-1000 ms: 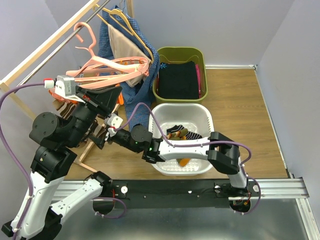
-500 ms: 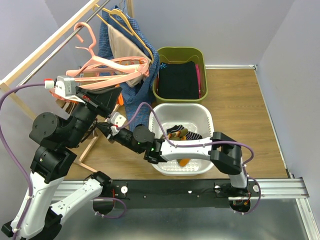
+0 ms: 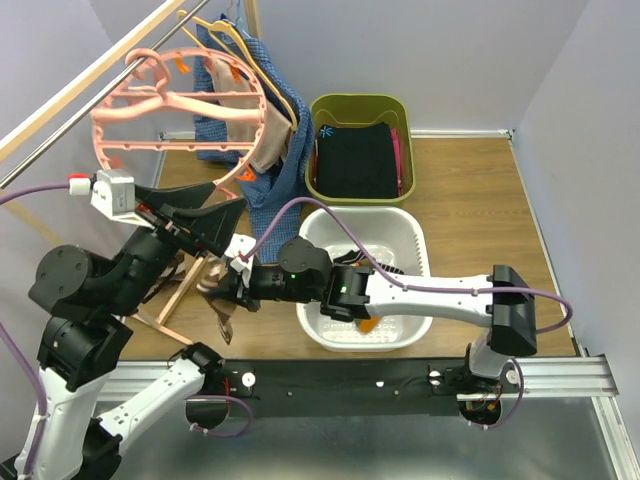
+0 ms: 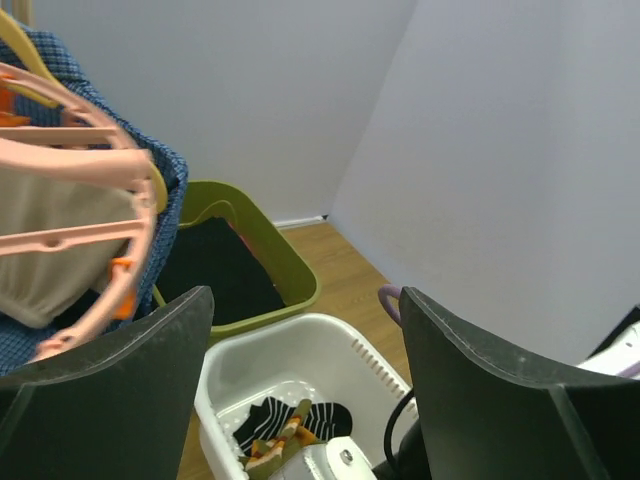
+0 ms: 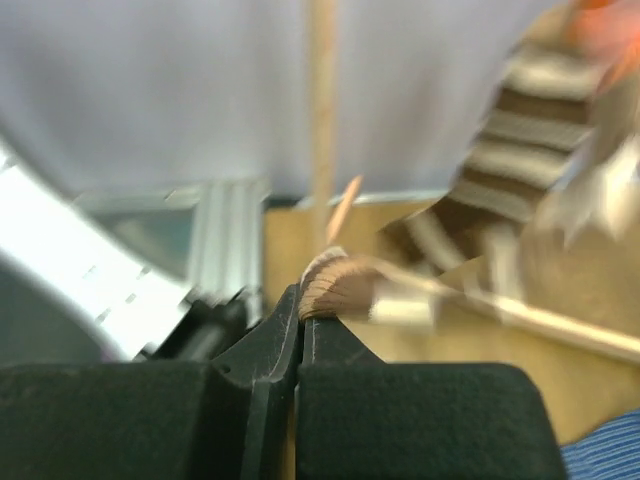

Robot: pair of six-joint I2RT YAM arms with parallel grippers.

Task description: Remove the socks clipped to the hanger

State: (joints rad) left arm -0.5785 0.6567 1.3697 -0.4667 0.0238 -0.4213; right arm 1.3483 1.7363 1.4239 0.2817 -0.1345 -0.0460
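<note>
The round pink hanger [image 3: 180, 110] hangs from the metal rail at the top left, with small orange clips dangling from its rim; its ring [image 4: 95, 150] also fills the left of the left wrist view. My left gripper [image 3: 215, 222] is open and empty just below it, with wide-set fingers [image 4: 110, 380]. My right gripper [image 3: 228, 290] reaches left across the floor and is shut on a brown striped sock [image 3: 218, 315] that droops under it. In the blurred right wrist view the sock's edge [image 5: 340, 283] is pinched at the tips of my right gripper [image 5: 302, 300]. Other socks [image 4: 290, 430] lie in the white basket [image 3: 410, 235].
A green bin [image 3: 345, 105] holding black clothing stands behind the white basket. Blue and beige garments [image 3: 285, 165] hang on thin hangers to the right of the ring. The rack's wooden leg [image 3: 175, 295] slants beside the sock. Grey walls close in on three sides.
My left gripper opened and let go of the hanger, which swung up and now faces the camera. My right gripper closed on the brown sock and drew it toward the near side.
</note>
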